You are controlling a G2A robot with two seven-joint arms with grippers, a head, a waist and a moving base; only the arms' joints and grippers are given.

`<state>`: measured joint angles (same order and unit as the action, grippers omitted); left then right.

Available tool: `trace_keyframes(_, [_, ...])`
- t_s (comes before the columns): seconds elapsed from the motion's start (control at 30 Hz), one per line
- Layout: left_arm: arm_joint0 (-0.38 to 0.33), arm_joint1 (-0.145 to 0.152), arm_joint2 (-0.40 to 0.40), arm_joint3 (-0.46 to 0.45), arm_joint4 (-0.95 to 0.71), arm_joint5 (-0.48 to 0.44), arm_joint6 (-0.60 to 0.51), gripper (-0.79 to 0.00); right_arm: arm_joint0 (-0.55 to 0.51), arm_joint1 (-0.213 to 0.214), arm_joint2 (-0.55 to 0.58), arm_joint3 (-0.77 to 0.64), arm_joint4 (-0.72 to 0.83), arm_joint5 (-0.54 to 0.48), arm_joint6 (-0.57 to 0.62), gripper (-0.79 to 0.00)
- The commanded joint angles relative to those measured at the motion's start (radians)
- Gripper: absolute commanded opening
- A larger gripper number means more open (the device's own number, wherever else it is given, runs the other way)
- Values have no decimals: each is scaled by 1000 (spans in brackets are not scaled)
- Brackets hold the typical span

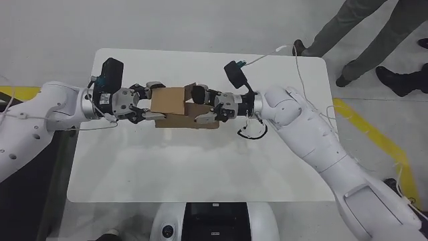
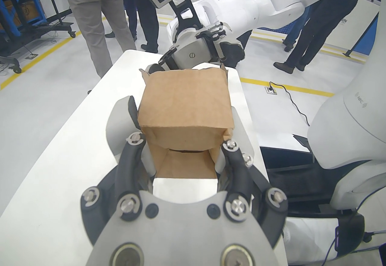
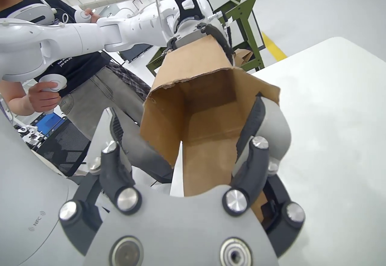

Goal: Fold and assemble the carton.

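Brown carton [image 1: 170, 100], left end effector [image 2: 184, 119] clamping it, right end effector [image 3: 187, 113] spread

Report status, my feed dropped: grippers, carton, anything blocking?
Status: left gripper shut on carton; right gripper jaws open at its open end. Carton held over table. No obstacle seen.

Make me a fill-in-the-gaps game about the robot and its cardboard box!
1. The carton is coloured ____.
2. The table below it is ____.
3. The left gripper has one finger on each ____ of the carton.
4. The carton end facing the right gripper is ____, so you can see inside.

Missing words: brown; white; side; open.
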<state>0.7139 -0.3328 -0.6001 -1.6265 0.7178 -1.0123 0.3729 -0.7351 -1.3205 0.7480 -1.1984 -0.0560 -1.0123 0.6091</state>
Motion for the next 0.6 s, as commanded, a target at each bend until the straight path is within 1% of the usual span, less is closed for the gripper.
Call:
trace_keyframes(0.0, [1,3,-2,4,11,0,17,-520,-9,3,13,-10,-24,0,-20,-68])
trace_keyframes(0.07, [3,6,-5,11,25,0,31,-523,-20,8,29,-19,-50,0,-43,-114])
trace_keyframes(0.1, [4,8,-7,15,31,0,39,-520,-27,11,39,-25,-61,0,-57,-151])
trace_keyframes(0.23, [10,13,-21,37,46,0,78,-511,-60,22,68,-76,-116,0,-99,-336])
trace_keyframes(0.3, [15,15,-29,48,51,0,96,-508,-79,28,85,-101,-154,0,-124,-474])
trace_keyframes(0.33, [18,15,-34,53,53,0,105,-508,-91,30,92,-116,-169,0,-140,-582])
trace_keyframes(0.37, [21,15,-38,57,55,0,112,-508,-103,31,97,-132,-182,0,-157,-785])
trace_keyframes(0.57, [40,10,-69,81,70,0,136,-502,-163,36,101,-202,-248,0,-206,-785])
